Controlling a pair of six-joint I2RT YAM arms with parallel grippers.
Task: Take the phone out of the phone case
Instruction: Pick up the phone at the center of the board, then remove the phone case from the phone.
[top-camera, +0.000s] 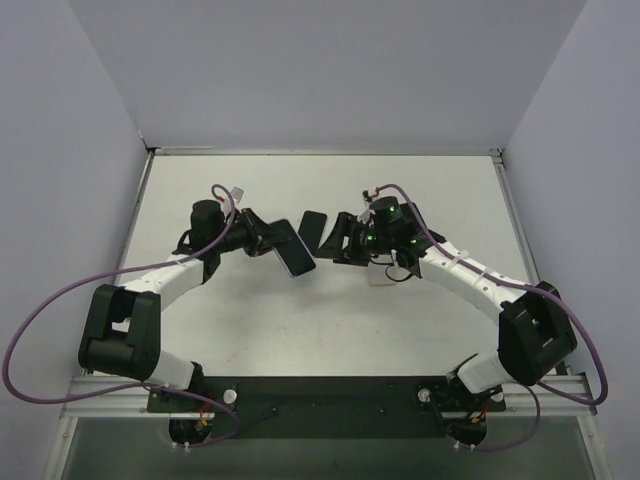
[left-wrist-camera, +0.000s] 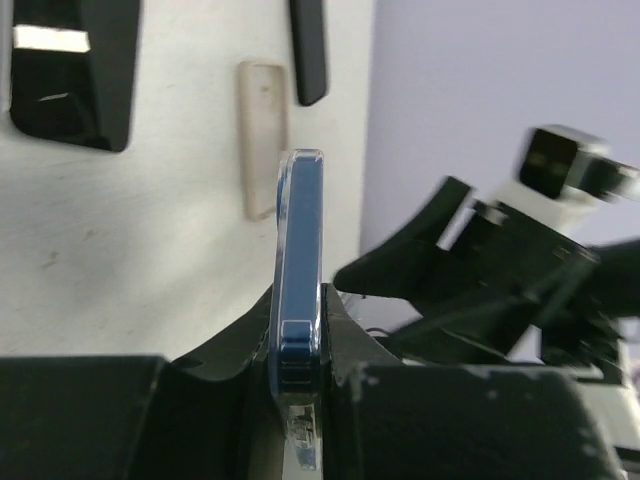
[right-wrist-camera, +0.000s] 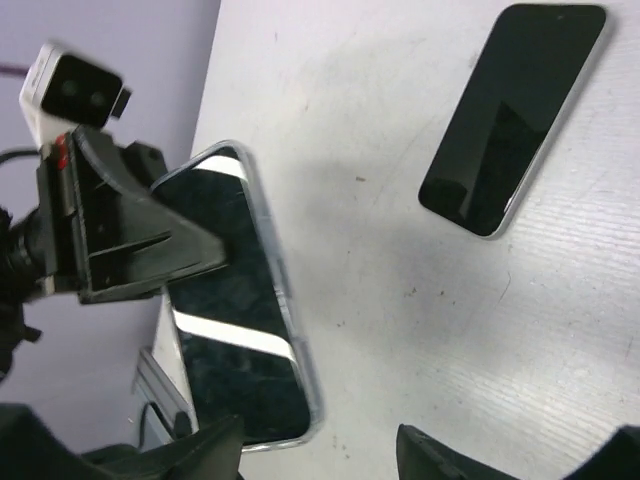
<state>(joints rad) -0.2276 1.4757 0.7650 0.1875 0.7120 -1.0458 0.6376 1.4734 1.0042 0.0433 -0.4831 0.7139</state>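
White tabletop (top-camera: 330, 330), scuffed, boxed by pale lavender walls (top-camera: 330, 70) on three sides.
Arms: two.
Phones: two.
1. Blue-sided phone (right-wrist-camera: 235, 290) in a clear case (left-wrist-camera: 281, 220), lifted off the table near centre and clamped edge-on between the left gripper (top-camera: 278, 245) fingers.
2. Bare black phone (top-camera: 312, 232), flat on the table at one o'clock of the first, just beside it.

Right gripper (right-wrist-camera: 320, 450): at three o'clock of the bare phone, jaws apart, empty.

The left tool (top-camera: 281, 244) grips a dark, pale-rimmed rectangular phone (top-camera: 298, 260); a second black phone (top-camera: 313, 231) lies on the white counter (top-camera: 330, 320) nearby.
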